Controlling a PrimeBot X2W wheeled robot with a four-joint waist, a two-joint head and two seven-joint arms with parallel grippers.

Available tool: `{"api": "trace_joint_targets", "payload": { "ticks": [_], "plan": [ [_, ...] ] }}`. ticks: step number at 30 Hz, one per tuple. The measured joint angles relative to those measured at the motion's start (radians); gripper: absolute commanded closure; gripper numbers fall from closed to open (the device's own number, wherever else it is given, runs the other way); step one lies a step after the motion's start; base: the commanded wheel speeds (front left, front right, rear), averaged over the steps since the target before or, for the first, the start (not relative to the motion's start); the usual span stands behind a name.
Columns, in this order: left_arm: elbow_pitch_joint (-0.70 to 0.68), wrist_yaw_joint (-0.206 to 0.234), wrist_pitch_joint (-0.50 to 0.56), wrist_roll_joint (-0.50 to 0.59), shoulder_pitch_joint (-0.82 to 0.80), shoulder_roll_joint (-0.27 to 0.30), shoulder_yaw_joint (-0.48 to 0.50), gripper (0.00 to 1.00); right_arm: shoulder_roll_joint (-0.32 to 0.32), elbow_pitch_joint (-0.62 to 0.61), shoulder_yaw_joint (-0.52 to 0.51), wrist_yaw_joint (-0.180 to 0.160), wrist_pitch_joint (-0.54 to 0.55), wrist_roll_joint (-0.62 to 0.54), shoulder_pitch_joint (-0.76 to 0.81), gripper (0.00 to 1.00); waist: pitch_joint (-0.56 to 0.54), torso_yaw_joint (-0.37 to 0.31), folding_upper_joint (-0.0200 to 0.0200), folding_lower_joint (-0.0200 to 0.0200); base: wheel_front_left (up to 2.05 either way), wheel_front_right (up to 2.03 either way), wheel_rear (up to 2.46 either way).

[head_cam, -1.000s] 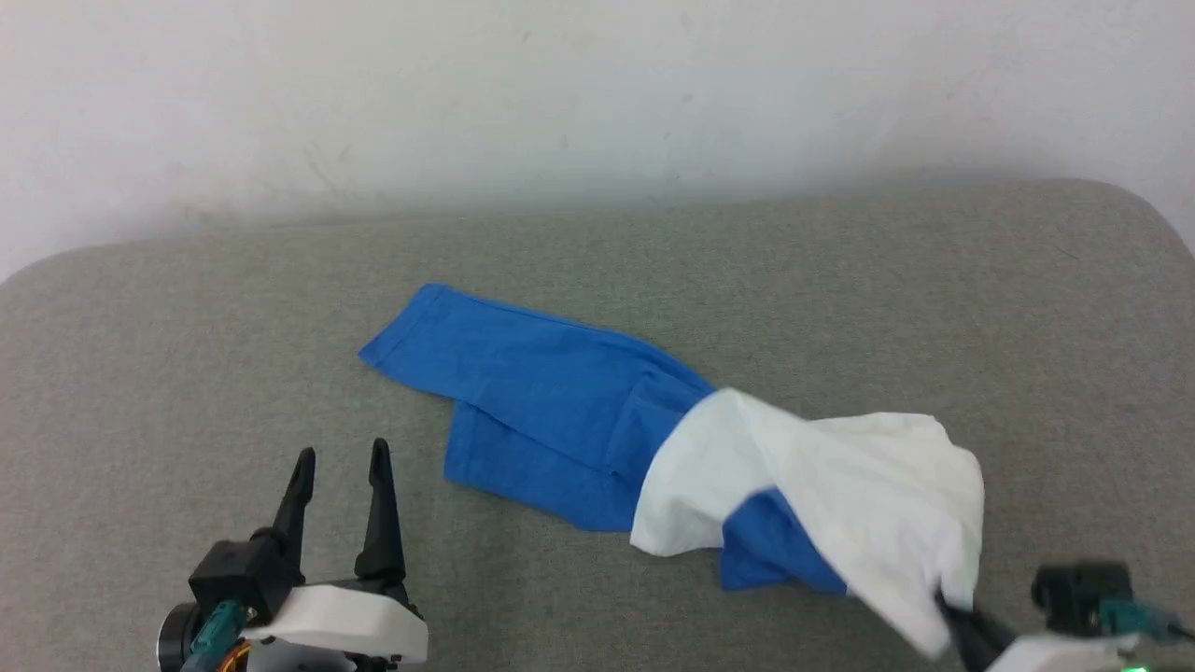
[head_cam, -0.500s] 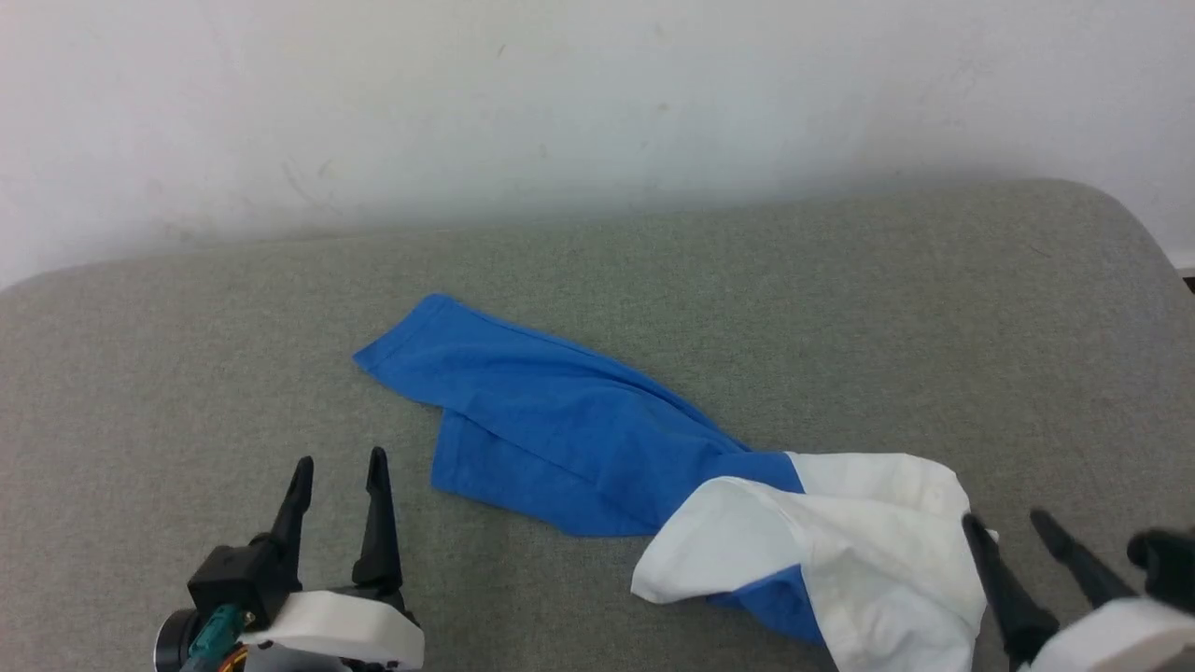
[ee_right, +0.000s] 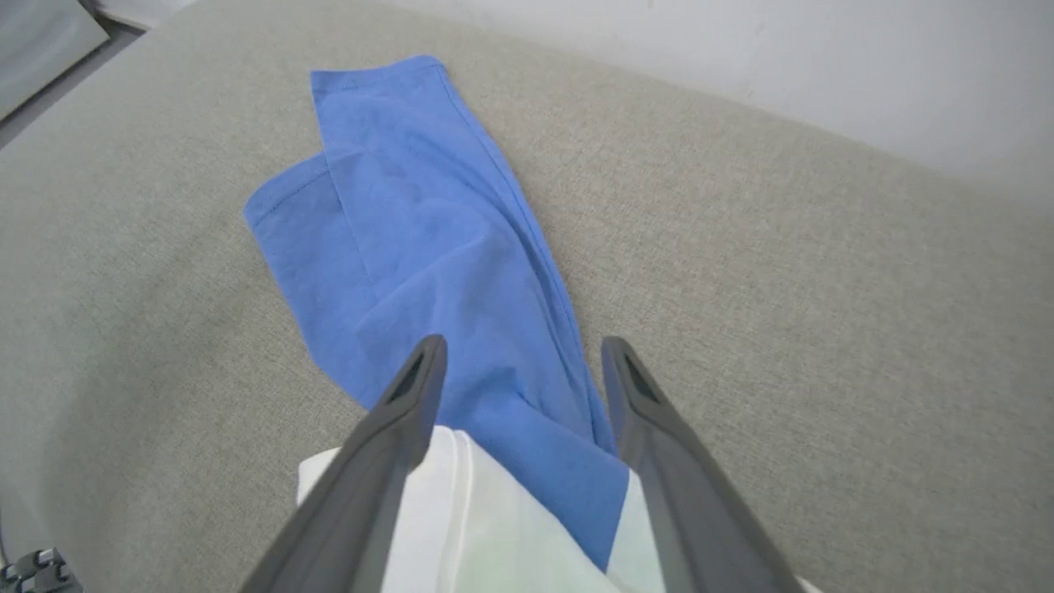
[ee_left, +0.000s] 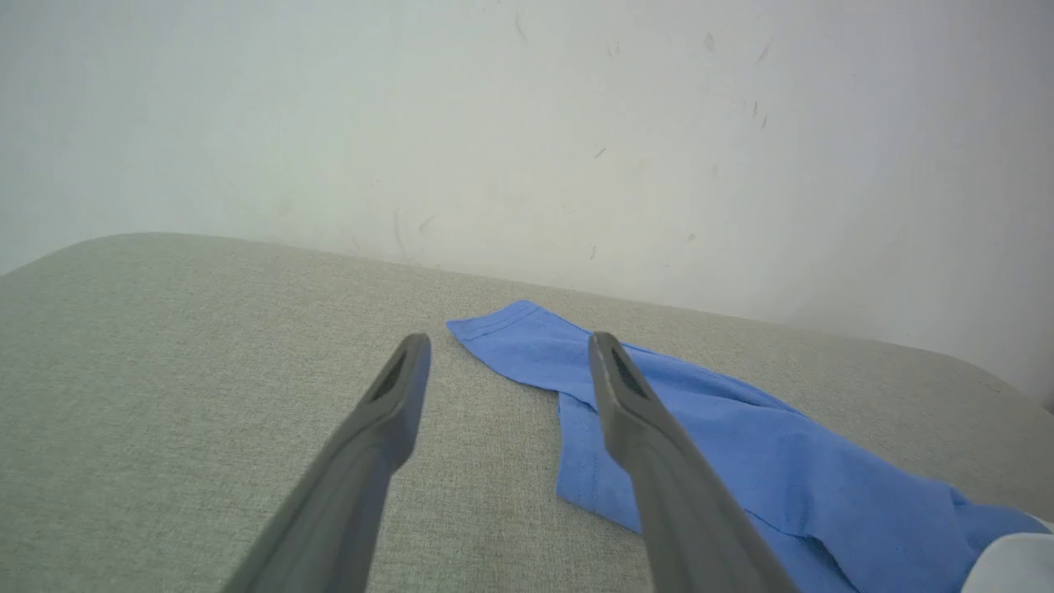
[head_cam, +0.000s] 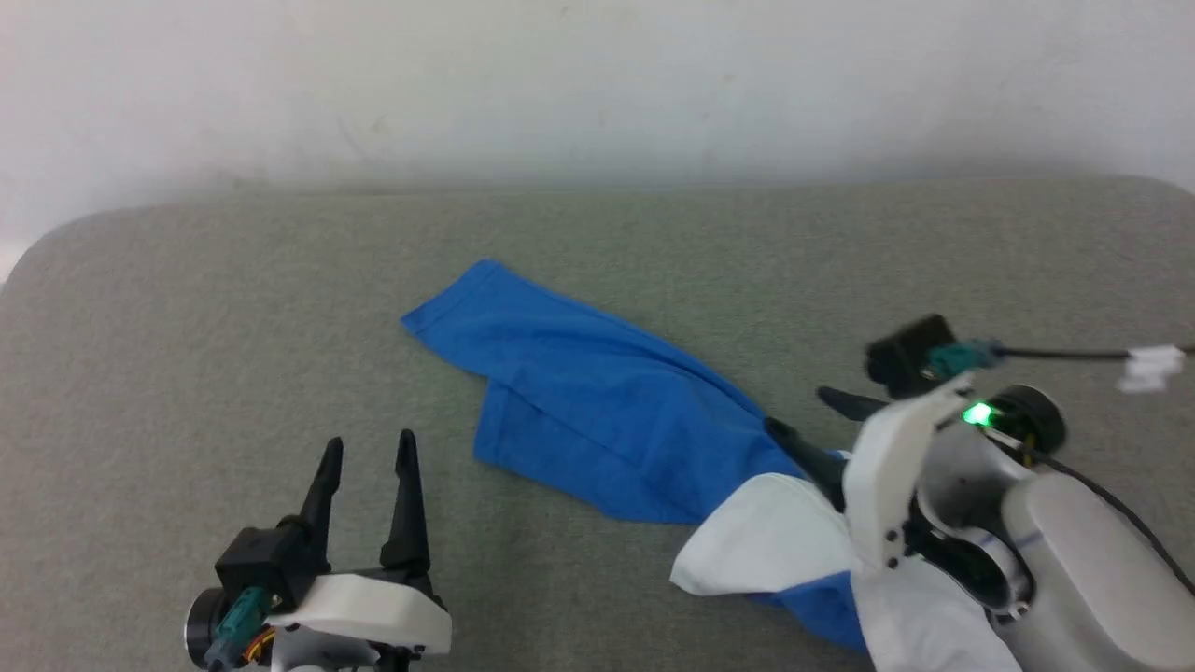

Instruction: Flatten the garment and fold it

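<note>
The left gripper (head_cam: 369,446) waits at the near edge, fingers apart and empty, near the blue sleeves. The garment (head_cam: 597,411) lies bunched on the grey cushion (head_cam: 187,327), with its white body crumpled nearest and its sleeves stacked and reaching away. The right gripper (head_cam: 800,411) held the white cloth aloft a second ago. It has let go and now hovers, spread wide, over the white-blue junction. Flattening appears unfinished, so a fresh grasp is required.

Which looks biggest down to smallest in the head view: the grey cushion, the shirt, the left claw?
Grey cushion, largest.
Then the garment, partly hidden behind the right arm.
Left gripper smallest, though nearer the camera.
</note>
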Motion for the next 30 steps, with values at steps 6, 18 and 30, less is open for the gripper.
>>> {"api": "trace_joint_targets", "payload": {
  "ticks": [6,18,30],
  "plan": [
    [0.017,-0.009,0.000,0.000,-0.014,-0.018,-0.009,0.00,0.016,0.256,0.198,0.000,0.028,0.110,-0.198,0.00,0.030,0.054,0.0000,0.0000,0.00,0.00,0.00],
    [0.041,-0.019,-0.001,0.002,-0.031,-0.035,0.007,0.00,0.042,0.530,0.391,0.000,-0.048,0.227,-0.364,1.00,0.042,0.096,0.0000,0.0000,0.00,0.00,0.00],
    [0.037,-0.027,-0.001,0.018,-0.006,-0.045,0.018,0.00,-0.131,0.604,-0.004,0.000,-0.417,0.296,-0.332,1.00,-0.011,0.027,0.0000,-0.0002,0.00,0.00,0.00]
  ]
}}
